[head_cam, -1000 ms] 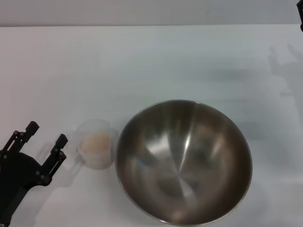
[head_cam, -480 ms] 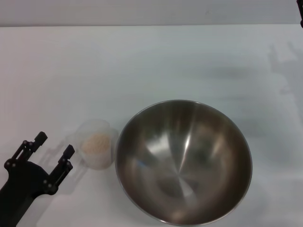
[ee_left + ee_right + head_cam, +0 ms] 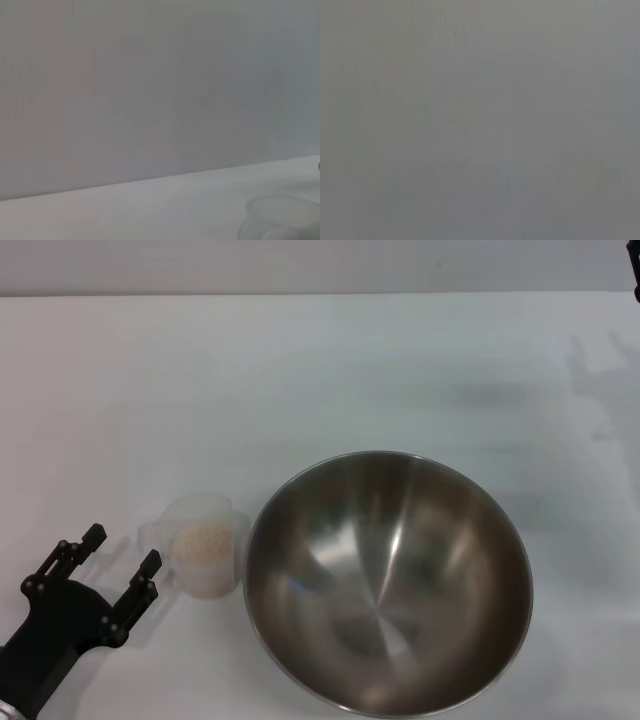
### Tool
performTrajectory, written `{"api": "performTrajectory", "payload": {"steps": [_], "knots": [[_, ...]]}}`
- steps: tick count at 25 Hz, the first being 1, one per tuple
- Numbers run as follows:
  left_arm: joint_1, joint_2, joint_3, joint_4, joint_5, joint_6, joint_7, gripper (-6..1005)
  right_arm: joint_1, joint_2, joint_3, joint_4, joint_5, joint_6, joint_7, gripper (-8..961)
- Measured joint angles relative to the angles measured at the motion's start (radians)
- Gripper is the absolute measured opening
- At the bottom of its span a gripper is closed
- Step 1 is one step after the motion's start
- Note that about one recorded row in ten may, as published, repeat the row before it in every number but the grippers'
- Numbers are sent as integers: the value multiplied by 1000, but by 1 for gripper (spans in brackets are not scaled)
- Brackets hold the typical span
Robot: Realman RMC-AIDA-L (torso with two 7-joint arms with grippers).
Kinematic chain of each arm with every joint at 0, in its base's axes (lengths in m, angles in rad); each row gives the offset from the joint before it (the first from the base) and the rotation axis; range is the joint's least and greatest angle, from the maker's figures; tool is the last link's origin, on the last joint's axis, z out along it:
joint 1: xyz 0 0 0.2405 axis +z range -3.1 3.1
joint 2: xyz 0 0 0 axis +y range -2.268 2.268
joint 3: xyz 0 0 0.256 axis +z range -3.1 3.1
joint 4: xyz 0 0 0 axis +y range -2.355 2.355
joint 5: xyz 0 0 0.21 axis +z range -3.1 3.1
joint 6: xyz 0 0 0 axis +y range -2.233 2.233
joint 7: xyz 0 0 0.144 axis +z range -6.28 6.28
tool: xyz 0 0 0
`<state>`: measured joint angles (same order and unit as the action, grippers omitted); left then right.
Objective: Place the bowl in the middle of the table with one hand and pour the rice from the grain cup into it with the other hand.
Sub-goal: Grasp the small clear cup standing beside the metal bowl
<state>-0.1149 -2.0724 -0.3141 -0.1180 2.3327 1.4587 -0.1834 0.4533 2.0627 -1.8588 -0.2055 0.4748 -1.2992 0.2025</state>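
The wide steel bowl [image 3: 388, 582] sits empty on the white table [image 3: 300, 370], front and a little right of centre. Just left of it, almost touching its rim, stands the small frosted grain cup [image 3: 205, 548] holding rice [image 3: 203, 540], its little handle [image 3: 150, 533] pointing left. My left gripper [image 3: 122, 548] is open at the front left, its fingertips just short of the handle, with nothing between them. The left wrist view shows the cup's rim [image 3: 280, 217] close by. My right gripper [image 3: 636, 270] is only a dark sliver at the far right edge.
The white tabletop stretches bare behind the bowl and cup to its far edge [image 3: 300, 293]. The arm's faint shadows fall at the far right [image 3: 600, 390]. The right wrist view shows only plain grey.
My left gripper, still open, has moved right and nearer the grain cup. The bowl and cup have stayed in place.
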Motion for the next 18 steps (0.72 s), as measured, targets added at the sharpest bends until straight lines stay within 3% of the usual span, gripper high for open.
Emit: {"api": "performTrajectory", "payload": {"steps": [18], "knots": [[-31, 0, -58, -11, -3, -23, 29, 689, 4, 2, 0, 0, 1, 2, 0, 514]]}}
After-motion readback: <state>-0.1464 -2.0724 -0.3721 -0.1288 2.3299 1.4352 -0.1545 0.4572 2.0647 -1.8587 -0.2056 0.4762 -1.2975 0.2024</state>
